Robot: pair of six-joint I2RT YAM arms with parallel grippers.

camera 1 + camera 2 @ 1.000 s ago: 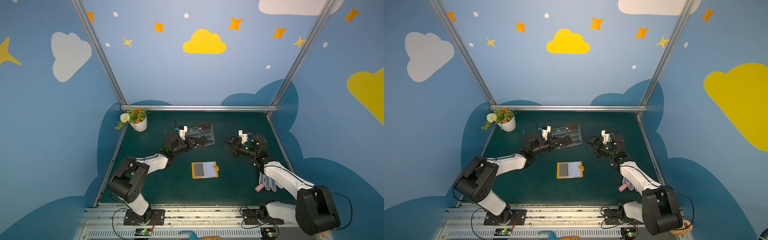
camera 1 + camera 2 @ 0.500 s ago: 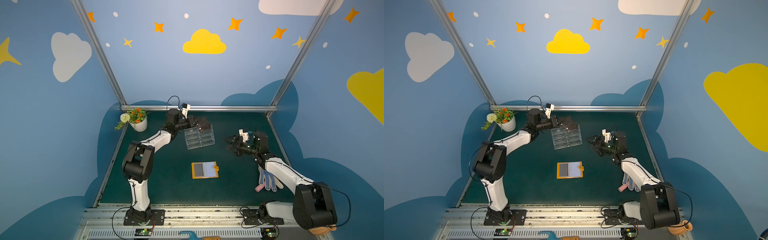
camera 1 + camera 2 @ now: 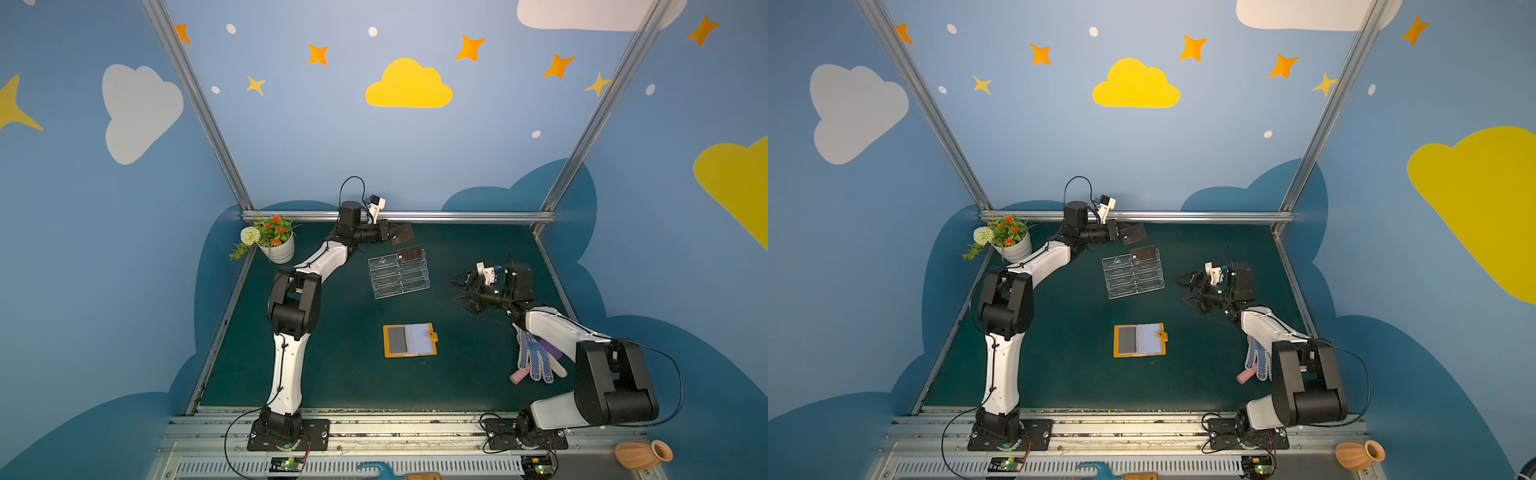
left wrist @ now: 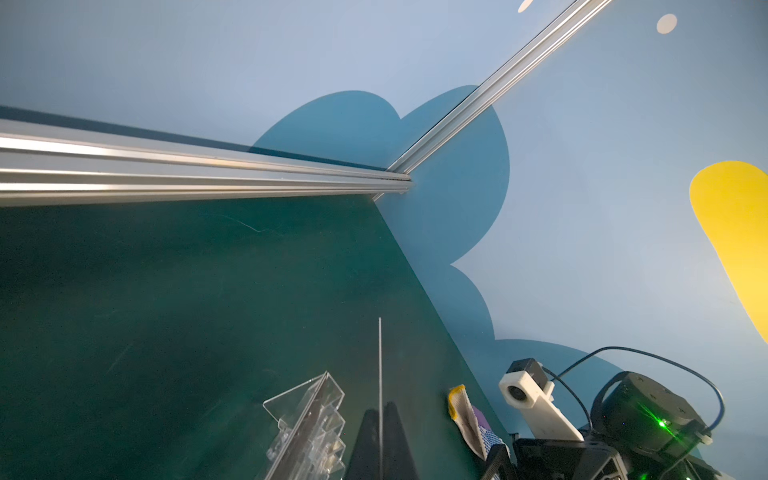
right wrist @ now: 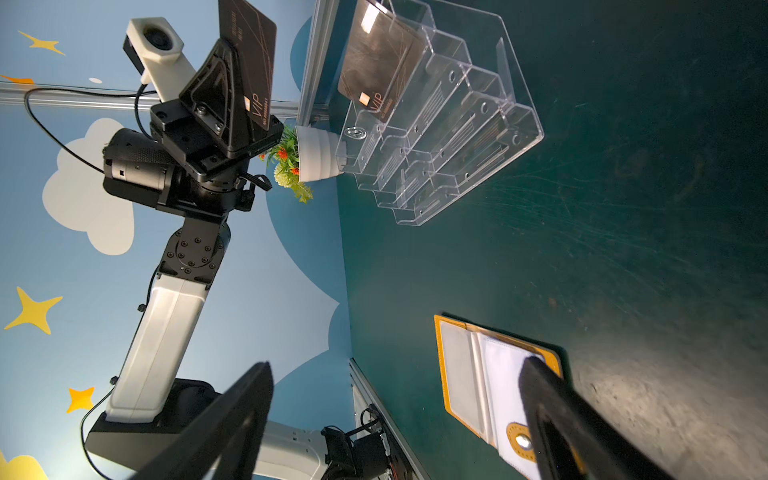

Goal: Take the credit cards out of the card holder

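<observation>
left gripper (image 3: pixel 392 237), clamped on a credit card (image 5: pixel 252 54), swung up behind acrylic stand (image 3: pixel 400 279) (another credit card (image 3: pixel 409 253) already slotted) | right gripper (image 3: pixel 460 291) wide, empty | second card freed from card holder (image 3: pixel 409 341)

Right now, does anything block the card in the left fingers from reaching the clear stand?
Nothing visible does. The card hangs in open air just behind the stand; one back slot already holds another card, the slot beside it is empty.
</observation>
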